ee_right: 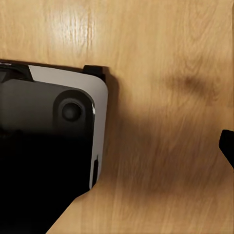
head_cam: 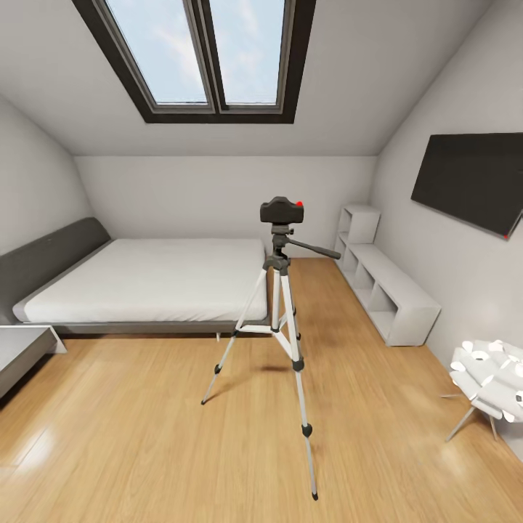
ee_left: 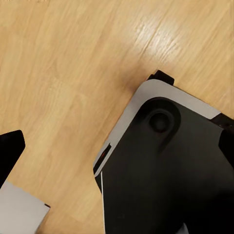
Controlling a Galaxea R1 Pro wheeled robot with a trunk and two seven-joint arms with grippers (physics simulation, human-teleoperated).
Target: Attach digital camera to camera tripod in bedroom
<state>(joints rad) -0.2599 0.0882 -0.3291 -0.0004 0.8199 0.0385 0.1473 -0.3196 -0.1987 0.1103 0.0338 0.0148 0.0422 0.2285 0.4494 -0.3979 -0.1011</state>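
The digital camera (head_cam: 282,211), black with a red button on top, sits upright on the head of the camera tripod (head_cam: 280,305). The tripod stands on the light wood floor in the middle of the bedroom, its silver legs spread and its pan handle pointing right. One dark fingertip (ee_left: 10,148) of the left arm's gripper shows at the picture's edge over bare floor. One dark fingertip (ee_right: 228,146) of the right arm's gripper likewise sits at the edge. Nothing lies between the fingers of either one. Both hang low beside my own black and grey base (ee_left: 165,165) (ee_right: 44,141).
A grey bed (head_cam: 145,280) with a white mattress stands behind the tripod to the left. A low white shelf unit (head_cam: 385,287) runs along the right wall under a dark screen (head_cam: 472,181). A white lamp-like piece (head_cam: 490,378) stands at the right, a grey ledge (head_cam: 18,349) at the left.
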